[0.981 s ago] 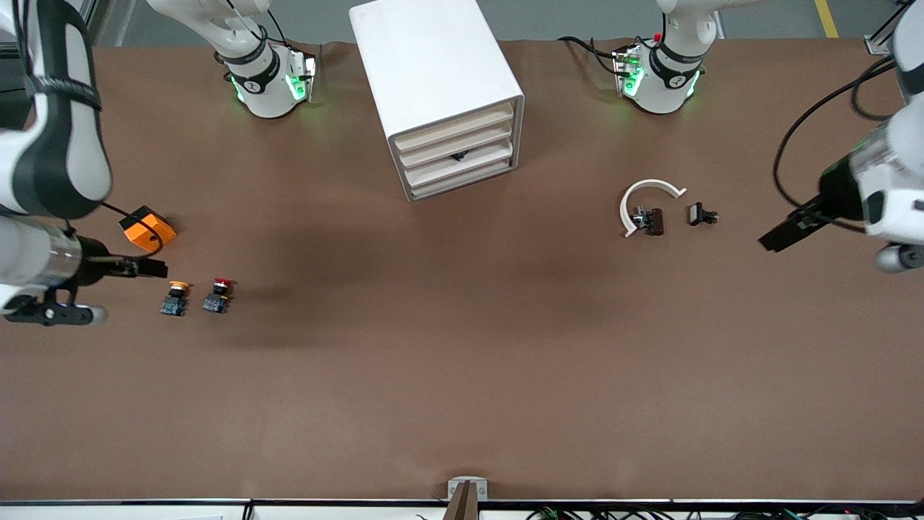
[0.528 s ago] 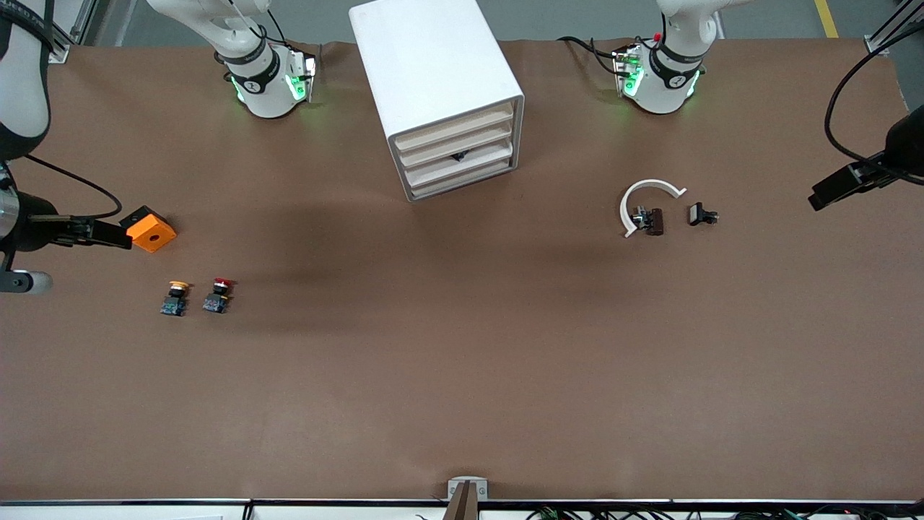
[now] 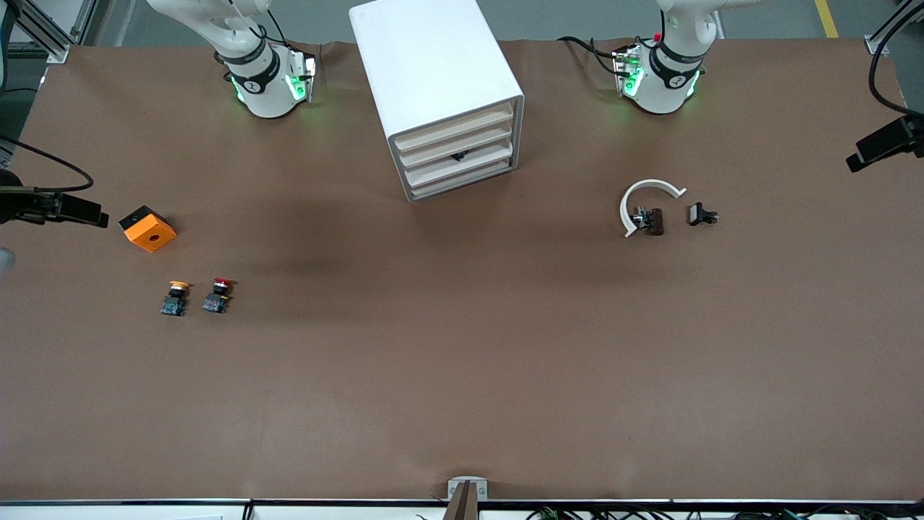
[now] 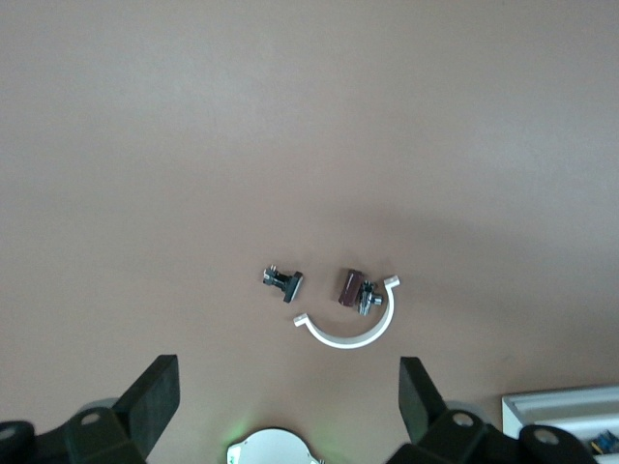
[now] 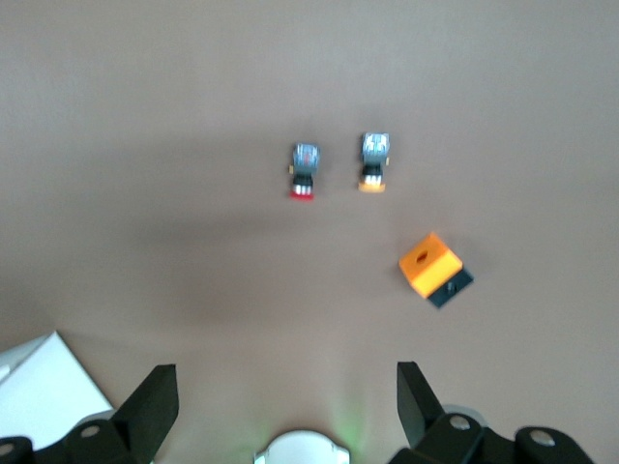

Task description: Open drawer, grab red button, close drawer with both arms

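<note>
The red-capped button (image 3: 217, 295) stands on the table toward the right arm's end, beside a yellow-capped button (image 3: 174, 297). It also shows in the right wrist view (image 5: 304, 172). The white drawer cabinet (image 3: 440, 79) stands between the arm bases with all its drawers (image 3: 455, 155) shut. My right gripper (image 3: 72, 209) is at the table's edge, up in the air beside the orange cube (image 3: 148, 229). In its wrist view it is open and empty (image 5: 283, 382). My left gripper (image 3: 881, 144) is at the other table end, open and empty (image 4: 287, 377).
A white curved ring (image 3: 644, 196) with a brown piece (image 3: 653, 220) and a small black part (image 3: 700, 214) lie toward the left arm's end. The arm bases (image 3: 267, 79) (image 3: 660, 76) flank the cabinet. The yellow button (image 5: 373, 159) and cube (image 5: 432, 266) show under the right wrist.
Both arms have drawn back toward the table's ends. The right gripper moved from beside the buttons past the orange cube. The left gripper moved away from the ring. Nothing on the table moved.
</note>
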`<state>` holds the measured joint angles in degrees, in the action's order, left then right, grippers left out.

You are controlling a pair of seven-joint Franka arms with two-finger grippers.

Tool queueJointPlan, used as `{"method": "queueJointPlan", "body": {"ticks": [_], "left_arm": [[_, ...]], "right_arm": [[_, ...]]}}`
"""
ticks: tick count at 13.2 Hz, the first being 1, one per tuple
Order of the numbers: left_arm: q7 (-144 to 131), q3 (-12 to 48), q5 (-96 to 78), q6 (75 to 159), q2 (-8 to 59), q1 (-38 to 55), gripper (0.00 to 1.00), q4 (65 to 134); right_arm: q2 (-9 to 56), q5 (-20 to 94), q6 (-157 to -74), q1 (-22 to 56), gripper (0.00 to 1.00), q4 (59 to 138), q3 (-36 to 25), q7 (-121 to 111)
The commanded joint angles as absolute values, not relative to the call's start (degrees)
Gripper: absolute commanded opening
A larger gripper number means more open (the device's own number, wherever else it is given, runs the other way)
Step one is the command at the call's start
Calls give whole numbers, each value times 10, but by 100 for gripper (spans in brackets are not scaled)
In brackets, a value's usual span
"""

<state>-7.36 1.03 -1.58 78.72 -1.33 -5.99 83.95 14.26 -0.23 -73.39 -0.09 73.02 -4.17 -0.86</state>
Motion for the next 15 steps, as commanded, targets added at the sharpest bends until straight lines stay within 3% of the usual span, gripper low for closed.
{"method": "queueJointPlan", "body": {"ticks": [1,6,11,15], "left_arm": [[-67,-3,-18,808,-65,-25,100,896],[-66,52,33,830,-105,-25,100,944],[-62,51,31,836,-107,-29,100,943],[-62,51,25,838,-98,-27,100,945]], "right_arm": [[113,-12,-716,0,100,724,-34,-9],[97,-9,-713,-2,100,722,-38,-7],[71,14,-714,-11,100,740,-40,-7],[-17,15,-781,-12,100,865,-40,-7]]}}
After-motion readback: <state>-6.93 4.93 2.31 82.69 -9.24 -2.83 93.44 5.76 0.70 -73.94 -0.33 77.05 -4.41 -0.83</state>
